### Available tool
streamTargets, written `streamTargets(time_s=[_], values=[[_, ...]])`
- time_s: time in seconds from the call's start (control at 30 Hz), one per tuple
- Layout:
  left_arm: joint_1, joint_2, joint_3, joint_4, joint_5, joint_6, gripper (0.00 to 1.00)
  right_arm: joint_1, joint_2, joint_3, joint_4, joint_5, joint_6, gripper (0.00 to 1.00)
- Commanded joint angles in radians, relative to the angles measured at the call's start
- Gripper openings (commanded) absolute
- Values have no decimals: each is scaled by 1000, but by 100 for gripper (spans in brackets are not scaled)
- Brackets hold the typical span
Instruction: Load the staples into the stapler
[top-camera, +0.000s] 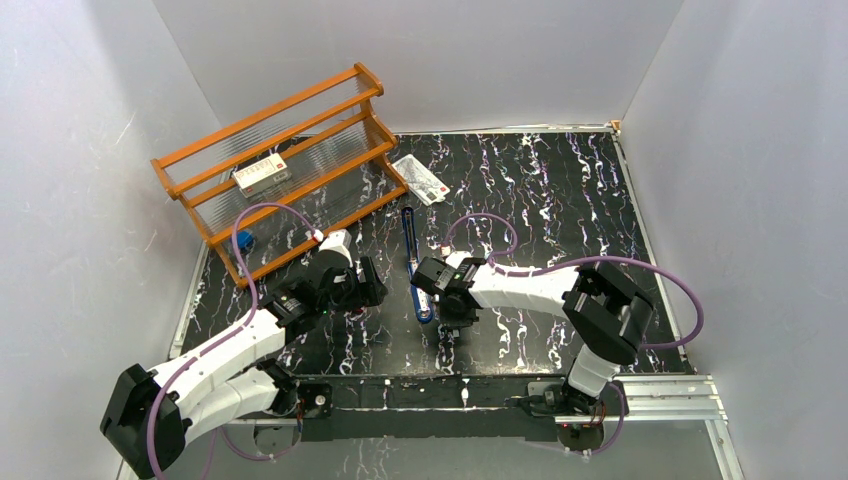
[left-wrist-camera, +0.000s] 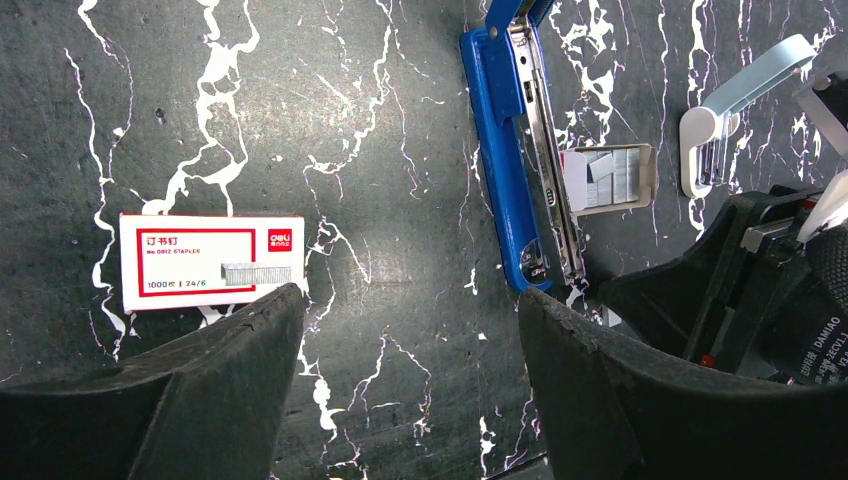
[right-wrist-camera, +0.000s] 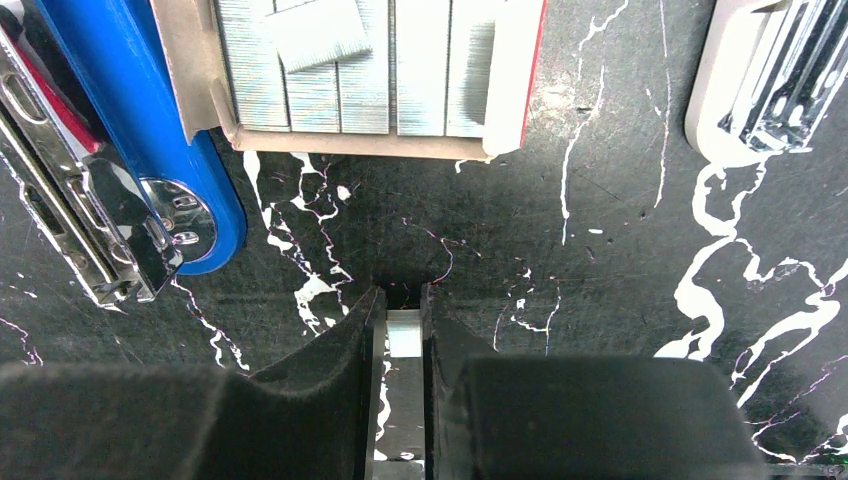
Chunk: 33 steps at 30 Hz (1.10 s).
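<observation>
rack (top-camera: 270, 160): orange, slatted shelves, far-left part of the table (top-camera: 560, 200).
larger box (top-camera: 262, 173): red-and-white, lying on the rack's middle shelf.
small box (left-wrist-camera: 211, 260): red-and-white, flat on the table with the printed face up, just beside one finger of the left claw.
left claw (left-wrist-camera: 410, 300): spread wide, gripping nothing, hanging over bare table between the small box and the stapler.
packet (top-camera: 420, 178): flat, white, printed, near the rack's right end, beyond the stapler.
stapler (left-wrist-camera: 505, 170): blue, lying on the table swung fully open, silvery channel exposed and facing up, between the two claws.
tray (right-wrist-camera: 370, 70): pale cardboard, against the stapler's right side, filled with rows of silvery staples, one short piece lying loose on top.
right claw (right-wrist-camera: 402, 295): pinched almost closed on the staple strip, low over the table, near the tray and the stapler's rounded end.
staple strip (right-wrist-camera: 403, 345): thin, silvery, clamped between the right claw's fingers; contact with the table impossible to tell.
pale object (right-wrist-camera: 770, 80): white plastic with metal prongs, possibly a staple remover, on the table right of the tray.
</observation>
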Motion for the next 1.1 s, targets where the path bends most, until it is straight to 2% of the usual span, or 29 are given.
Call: streamTargets(time_s=[0.0,0.53,1.07], values=[[6,-7,9,7,-11,11,76,-4,8,-23,6,72,23,22],[6,-5,14,6,2,0,76,-35,-130,-20,-1,238,-44,23],[7,61,17,56,51,-41,76,-313,-332,-140,149,208,-300,26]])
